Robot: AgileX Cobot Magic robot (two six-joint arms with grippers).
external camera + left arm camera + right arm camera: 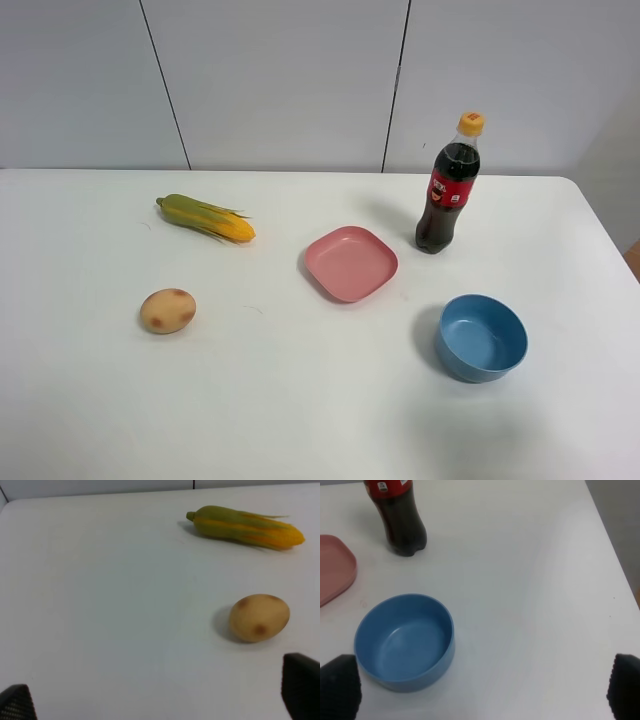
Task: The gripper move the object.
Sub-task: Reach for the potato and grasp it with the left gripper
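Note:
The object, a tan potato-like lump (167,311) with brown blotches, lies on the white table at the left of the exterior view. It also shows in the left wrist view (259,617), ahead of my left gripper (160,700) and off to one side of it. Only the two black fingertips (301,689) of that gripper show, spread wide apart and empty. My right gripper (482,692) is also open and empty, its black fingertips (339,686) at the picture's corners, well above and short of the blue bowl (404,641). Neither arm shows in the exterior view.
A yellow-green corn cob (206,217) lies behind the object. A pink square plate (350,263) sits mid-table, a cola bottle (449,186) stands behind it to the right, and the blue bowl (481,337) is at the front right. The table's right edge (615,550) runs near the right gripper.

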